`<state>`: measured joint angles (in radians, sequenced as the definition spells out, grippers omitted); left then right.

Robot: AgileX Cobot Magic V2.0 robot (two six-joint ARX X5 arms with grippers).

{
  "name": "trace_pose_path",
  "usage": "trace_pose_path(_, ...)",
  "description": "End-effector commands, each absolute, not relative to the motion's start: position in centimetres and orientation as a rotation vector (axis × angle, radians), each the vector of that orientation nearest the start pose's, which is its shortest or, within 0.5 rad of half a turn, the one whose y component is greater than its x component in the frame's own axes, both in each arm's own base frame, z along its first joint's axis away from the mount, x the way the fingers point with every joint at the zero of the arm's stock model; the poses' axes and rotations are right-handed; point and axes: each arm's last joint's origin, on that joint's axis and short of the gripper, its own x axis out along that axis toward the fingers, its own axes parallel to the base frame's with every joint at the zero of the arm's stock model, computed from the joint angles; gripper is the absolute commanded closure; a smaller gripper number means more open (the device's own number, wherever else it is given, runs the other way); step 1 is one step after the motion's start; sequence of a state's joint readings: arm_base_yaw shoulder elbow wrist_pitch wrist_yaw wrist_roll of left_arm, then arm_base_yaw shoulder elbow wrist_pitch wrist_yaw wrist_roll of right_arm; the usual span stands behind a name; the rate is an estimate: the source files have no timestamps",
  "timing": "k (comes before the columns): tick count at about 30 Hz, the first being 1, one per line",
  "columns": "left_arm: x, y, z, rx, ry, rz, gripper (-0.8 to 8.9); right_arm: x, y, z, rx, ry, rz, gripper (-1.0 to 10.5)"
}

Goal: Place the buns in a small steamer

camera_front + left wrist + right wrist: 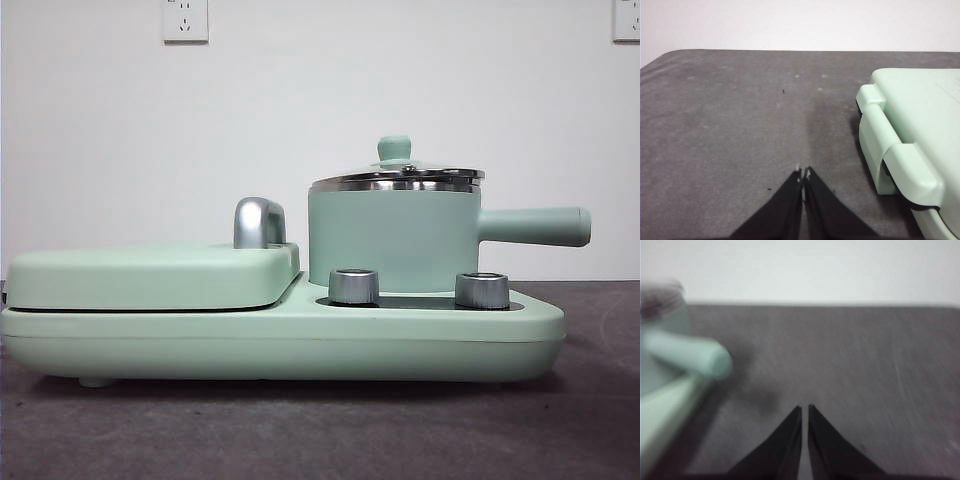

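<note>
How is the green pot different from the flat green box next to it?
The small steamer is tall and round; the griddle is low and flat. The steamer has a long green side handle and a glass lid with a green knob; the griddle has a chrome handle. Both are mint green, lidded, on one base.

Plain white wall (320,100), two sockets (185,20), grey tabletop (320,430)

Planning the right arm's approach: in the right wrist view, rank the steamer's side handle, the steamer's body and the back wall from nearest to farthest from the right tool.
1. side handle: its rounded end points toward the right tool.
2. steamer body: blurred, behind the handle.
3. back wall: farthest, filling the background.
</note>
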<state>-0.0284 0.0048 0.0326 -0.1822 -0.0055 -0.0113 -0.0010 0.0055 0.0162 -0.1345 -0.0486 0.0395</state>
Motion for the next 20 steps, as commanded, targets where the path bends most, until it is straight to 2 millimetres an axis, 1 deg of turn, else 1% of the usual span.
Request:
trace_pose_path(1,9.56,-0.22,14.96,0.003,0.177,-0.016,8.04,9.61,-0.05,15.14,0.024,0.155,-0.013,9.3)
trace_pose_path(20,9.56,-0.22,14.97,0.003,0.177,-0.016,8.04,9.62,-0.10,15.22,0.022,0.146,-0.031,9.3)
